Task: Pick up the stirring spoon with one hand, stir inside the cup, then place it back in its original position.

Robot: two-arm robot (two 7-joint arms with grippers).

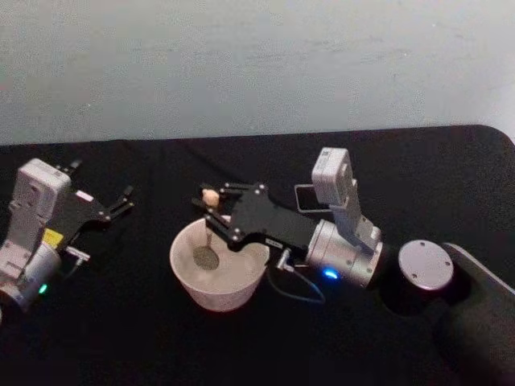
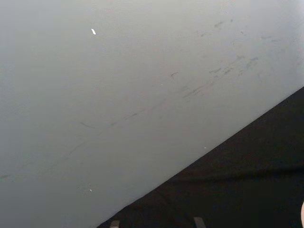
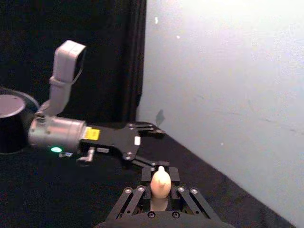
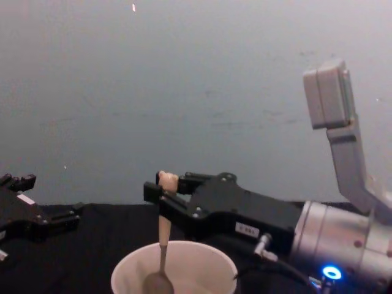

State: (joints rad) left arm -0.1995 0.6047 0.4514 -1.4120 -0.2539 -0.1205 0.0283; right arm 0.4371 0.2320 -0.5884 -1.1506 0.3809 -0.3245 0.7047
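The left gripper (image 1: pixel 126 200) rests parked above the black cloth-covered table (image 1: pixel 121 330) at its left side, its two dark fingers spread apart and empty, well apart from everything the task concerns.

Towards the middle stands the wide, round, cream-white cup (image 1: pixel 221 297). Inside it is the stirring spoon (image 4: pixel 163 229), a slim piece with a tapered beige handle, a tiny bear-head knob on top, a thin metal stem and a shiny round bowl. The spoon stands nearly upright, its bowl low in the cup, though I cannot tell whether it touches the bottom.

Just right of the handle, the right gripper (image 1: pixel 212 211) reaches in over the cup's rim. Its black fingers are clamped on the upper handle just beneath the bear head, which pokes out above them.

The spoon looks light and stiff. Its smooth, tapering handle could slip or swivel in a pinch, so the wider upper part under the knob seems the sound place to hold. The cup looks light enough to be nudged by a hard sweep against its wall.

Farther right, partly behind the arm, sits what appears to be the small, dark grey square holder (image 1: pixel 304 198).
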